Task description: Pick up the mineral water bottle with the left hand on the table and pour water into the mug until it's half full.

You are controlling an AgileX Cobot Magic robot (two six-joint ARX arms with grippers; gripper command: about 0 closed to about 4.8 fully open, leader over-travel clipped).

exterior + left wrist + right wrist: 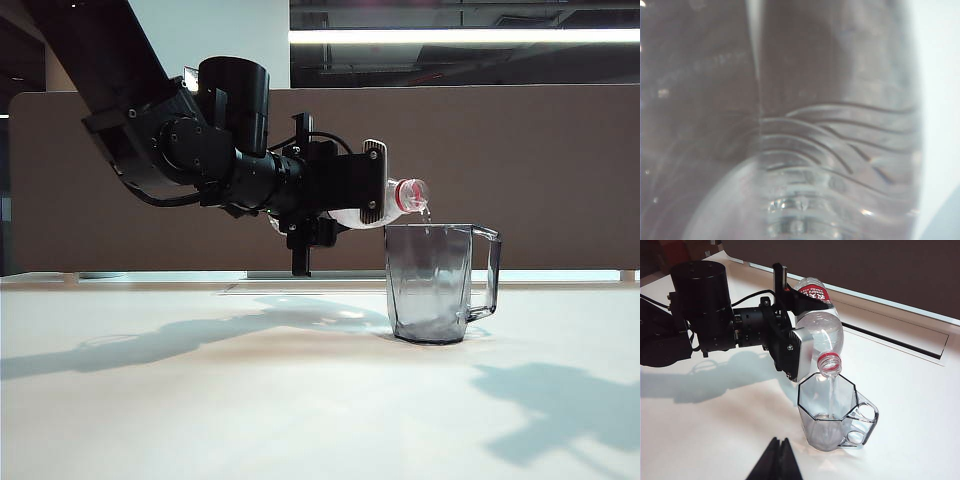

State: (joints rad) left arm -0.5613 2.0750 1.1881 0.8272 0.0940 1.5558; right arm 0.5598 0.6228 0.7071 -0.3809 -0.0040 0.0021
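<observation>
The mineral water bottle (408,194) lies tipped nearly level in my left gripper (372,192), which is shut on its clear body. Its open red-ringed mouth hangs over the rim of the mug (430,280). From the right wrist view, a thin stream of water (832,390) falls from the bottle (822,327) into the smoky faceted mug (832,415), and my left gripper (810,340) clamps the bottle just behind the neck. A shallow pool sits in the mug's bottom. The bottle (830,150) fills the left wrist view. My right gripper (779,441) is shut and empty, up high and well away from the mug.
The mug stands on the white table (200,400), its handle turned away from the left arm. A brown partition (560,170) runs behind the table. A long slot (900,342) is cut in the tabletop at the back.
</observation>
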